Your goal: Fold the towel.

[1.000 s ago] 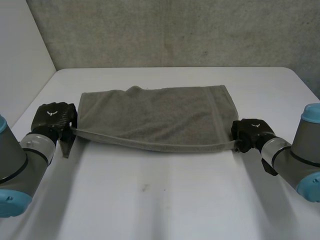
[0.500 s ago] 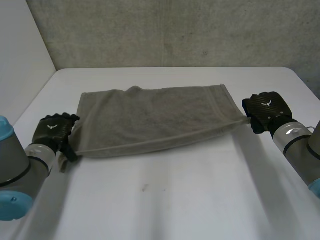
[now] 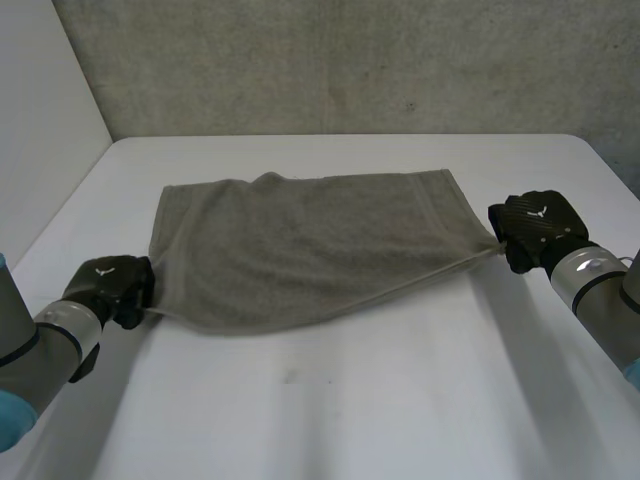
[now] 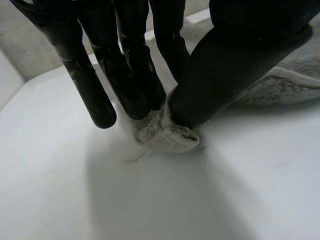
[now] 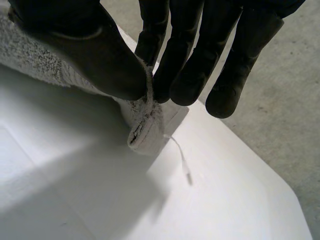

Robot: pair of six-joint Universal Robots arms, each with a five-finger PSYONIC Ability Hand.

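Grey towel [image 3: 310,245] is laid across white table [image 3: 350,400], far edge flat, near edge stretched btwn both hands. Near-left corner is pinched btwn thumb & fingers of left hand [image 3: 108,288]; near-right corner is pinched likewise by right hand [image 3: 535,228].

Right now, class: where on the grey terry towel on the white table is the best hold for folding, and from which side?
Grip the grey terry towel by its two near corners, each pinched from its outer end, as the left hand and right hand do. It is wide, far edge on the white table, so corner grips probably keep the near edge straight.
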